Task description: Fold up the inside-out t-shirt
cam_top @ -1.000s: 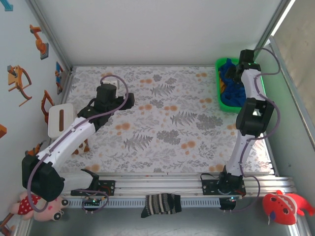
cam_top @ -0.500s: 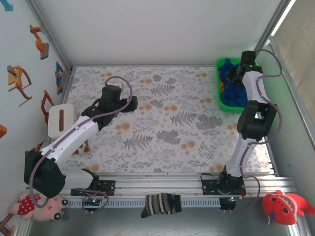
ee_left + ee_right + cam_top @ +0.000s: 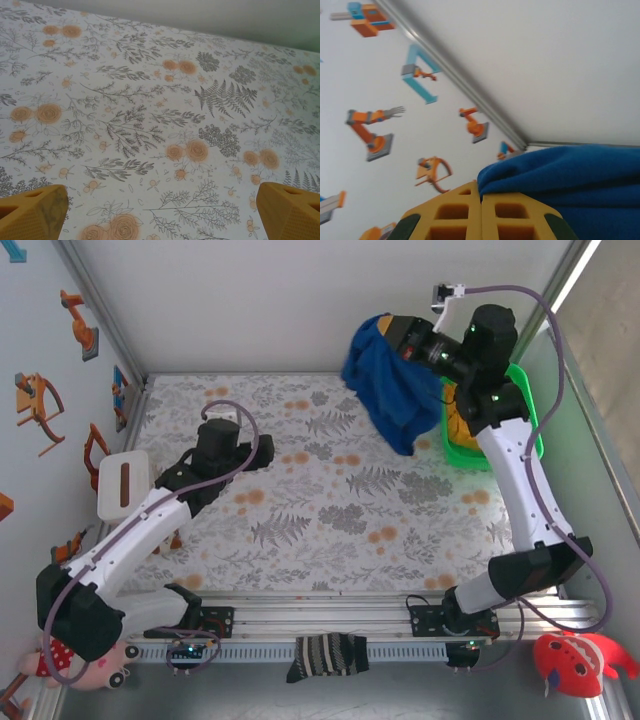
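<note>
The blue t-shirt hangs in the air at the back right of the table, bunched and draping down, held by my right gripper high above the mat. In the right wrist view the yellow fingers are pressed together with the t-shirt pinched between them and spilling to the right. My left gripper hovers over the left middle of the floral mat; in its wrist view the two yellow fingertips stand far apart with only the mat between them.
A green bin with orange-yellow cloth inside sits at the back right. A white stool stands at the left edge. A striped sock lies on the front rail, with plush toys at both front corners.
My right gripper has shut on the t-shirt inside the green bin and lifted it up and to the left, out of the bin. The left arm shifted slightly.
</note>
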Robot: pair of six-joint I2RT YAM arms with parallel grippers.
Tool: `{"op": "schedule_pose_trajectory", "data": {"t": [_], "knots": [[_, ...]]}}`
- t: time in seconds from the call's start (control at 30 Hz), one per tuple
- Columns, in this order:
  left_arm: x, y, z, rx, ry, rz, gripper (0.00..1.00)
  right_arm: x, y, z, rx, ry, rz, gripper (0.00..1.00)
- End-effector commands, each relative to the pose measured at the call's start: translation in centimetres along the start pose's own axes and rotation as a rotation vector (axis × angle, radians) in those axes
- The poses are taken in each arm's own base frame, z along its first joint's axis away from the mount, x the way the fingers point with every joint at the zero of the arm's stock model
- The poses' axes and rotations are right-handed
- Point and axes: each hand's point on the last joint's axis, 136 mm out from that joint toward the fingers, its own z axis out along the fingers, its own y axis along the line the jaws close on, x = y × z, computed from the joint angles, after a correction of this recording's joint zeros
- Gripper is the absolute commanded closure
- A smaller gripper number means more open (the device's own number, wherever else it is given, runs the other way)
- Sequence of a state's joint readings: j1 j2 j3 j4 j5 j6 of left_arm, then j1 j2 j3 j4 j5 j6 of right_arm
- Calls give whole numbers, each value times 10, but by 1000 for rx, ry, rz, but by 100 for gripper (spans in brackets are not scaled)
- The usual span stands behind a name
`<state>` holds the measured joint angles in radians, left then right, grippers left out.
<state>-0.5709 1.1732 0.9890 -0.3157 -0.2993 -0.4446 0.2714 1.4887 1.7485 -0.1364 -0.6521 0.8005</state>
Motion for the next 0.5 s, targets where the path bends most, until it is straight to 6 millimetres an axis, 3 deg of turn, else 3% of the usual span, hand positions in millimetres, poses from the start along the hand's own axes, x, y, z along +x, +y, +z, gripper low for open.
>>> {"op": "schedule_pose_trajectory", "data": {"t": [0.0, 0.07, 0.1, 0.17, 0.2, 0.3, 0.47], "knots": [[4, 13, -9, -52, -12, -19, 4, 27, -26, 22, -29, 27, 149, 100], [7, 19, -11, -75, -16, -14, 4, 52, -51, 33, 6, 53, 191, 100], [9, 23, -12, -87, -15, -10, 4, 65, -67, 38, 30, 71, 206, 94], [13, 29, -11, -117, -6, 4, 4, 91, -106, 42, 130, 104, 217, 57], [15, 33, -12, -138, -4, 10, 4, 104, -124, 40, 192, 127, 199, 49], [20, 48, -15, -209, 10, 33, 4, 135, -158, 27, 323, 183, 167, 44], [22, 69, -20, -287, 16, 17, 4, 192, -182, 2, 445, 289, 168, 45]]}}
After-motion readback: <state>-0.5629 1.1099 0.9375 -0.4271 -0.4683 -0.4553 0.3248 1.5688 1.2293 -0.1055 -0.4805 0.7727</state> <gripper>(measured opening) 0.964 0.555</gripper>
